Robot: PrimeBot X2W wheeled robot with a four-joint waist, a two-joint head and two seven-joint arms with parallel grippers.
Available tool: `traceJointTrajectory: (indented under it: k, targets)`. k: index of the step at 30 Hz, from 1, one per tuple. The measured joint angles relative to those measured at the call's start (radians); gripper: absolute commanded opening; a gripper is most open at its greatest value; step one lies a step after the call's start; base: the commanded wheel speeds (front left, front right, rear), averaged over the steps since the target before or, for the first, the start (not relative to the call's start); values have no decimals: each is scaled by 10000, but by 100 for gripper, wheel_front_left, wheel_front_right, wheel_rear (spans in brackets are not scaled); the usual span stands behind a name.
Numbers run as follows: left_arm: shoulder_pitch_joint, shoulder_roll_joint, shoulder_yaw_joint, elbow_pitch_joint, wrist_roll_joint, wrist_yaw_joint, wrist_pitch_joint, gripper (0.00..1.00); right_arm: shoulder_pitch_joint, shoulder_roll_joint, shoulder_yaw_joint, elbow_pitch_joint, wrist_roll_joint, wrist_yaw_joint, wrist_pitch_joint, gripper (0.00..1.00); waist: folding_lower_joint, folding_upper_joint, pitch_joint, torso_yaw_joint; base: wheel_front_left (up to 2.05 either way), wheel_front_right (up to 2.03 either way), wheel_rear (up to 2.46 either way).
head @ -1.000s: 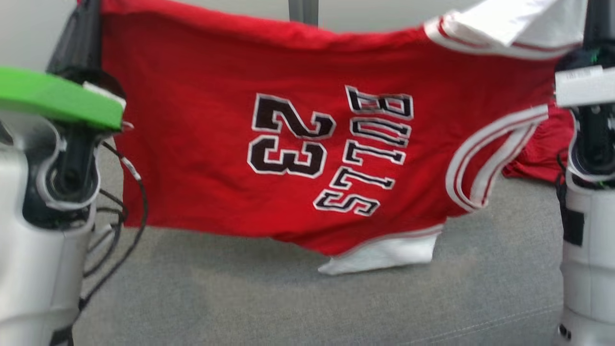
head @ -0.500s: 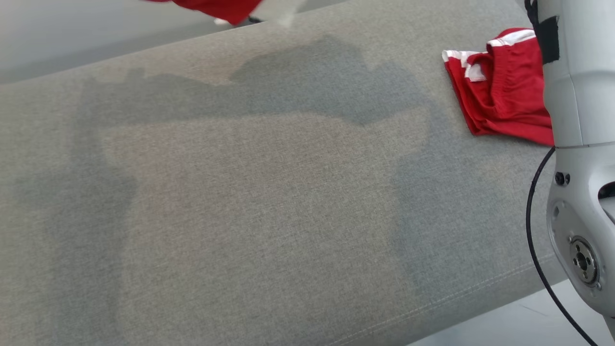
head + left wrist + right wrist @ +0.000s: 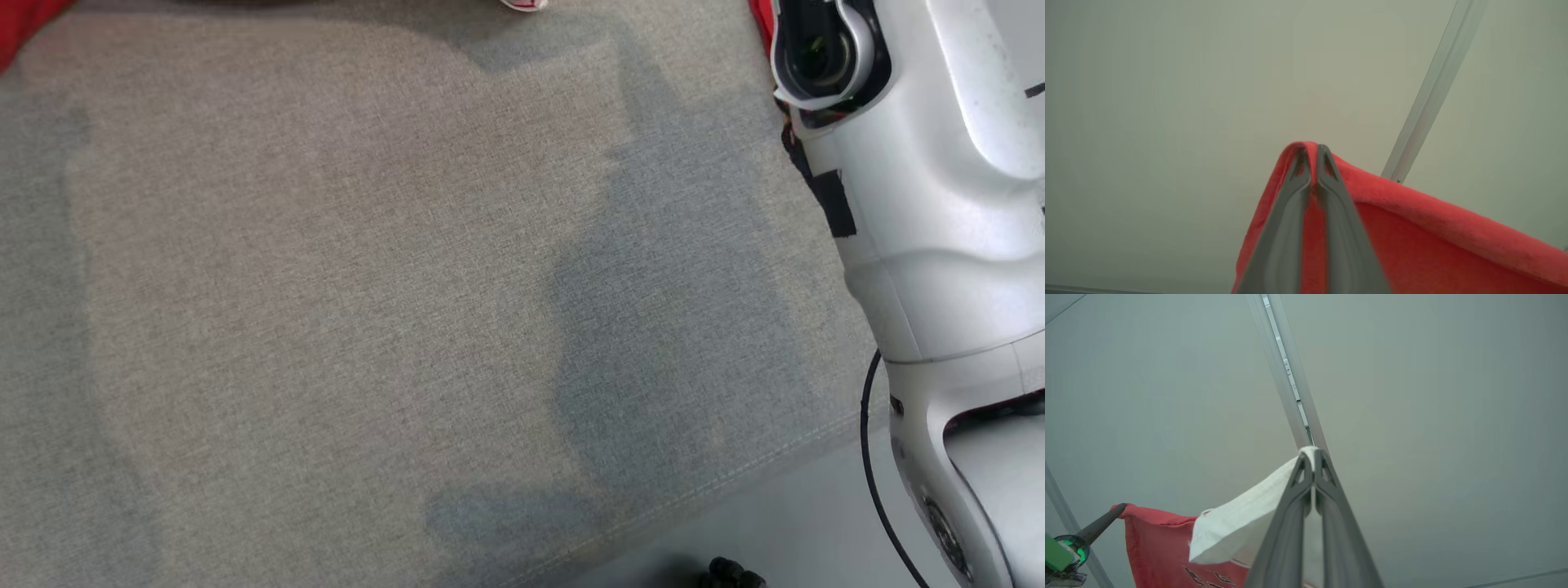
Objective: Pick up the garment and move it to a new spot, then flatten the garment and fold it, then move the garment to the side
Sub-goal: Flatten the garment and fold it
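Starting on the left: the robot's left gripper (image 3: 1311, 153) is clamped tight on a folded red corner of the garment (image 3: 1433, 245), with the fabric humped over both fingertips and running off to the lower right. It's held up in the air against a plain pale wall.

In the middle, the head view looks down on the grey cushion (image 3: 326, 286). There's just a sliver of red at the top left corner and soft shadows across the cloth, so the jersey hangs above and beyond that spot, not on it.

On the right, the right gripper (image 3: 1313, 457) is pinched closed on a white flap (image 3: 1241, 522) of the same garment, and the red body sags below it toward the other arm. The pale right forearm (image 3: 922, 204) sits along the right side of the head view.

What could go wrong:
- Both grips look like small corner pinches, so a quick swing or a snag on the cushion edge could pull the fabric free.
- That white flap looks doubled over, so it would probably land creased and make flattening harder.
- The head camera barely sees the jersey, so judging the lay-down could be off.
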Motion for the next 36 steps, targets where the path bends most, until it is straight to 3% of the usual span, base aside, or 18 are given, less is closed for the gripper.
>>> traceJointTrajectory:
  k: [8,16,25,30,36]
  targets:
    - [-91,-157,19,650,-115,-391,-209,0,706,0,203,-481,159,0,0,0,1,0,491,-41,0,0,0]
    - [356,-690,150,132,-953,-826,-353,0,2088,-40,111,-1244,63,0,0,0,-1,0,235,364,0,0,0]
    - [4058,-926,242,-1827,-2531,-857,-428,0,5502,-857,184,-2922,295,-2,-10,0,-1,0,-738,962,0,0,0]
    - [6809,-955,696,-3425,-2880,-840,-468,0,7796,-1093,-12,-3833,276,-2,-10,0,-2,0,-1456,1304,0,0,0]
    - [10387,-1499,1325,-5751,-2945,-173,-485,0,10258,-943,-552,-4406,295,-2,-10,0,-3,0,-2230,1697,0,0,0]
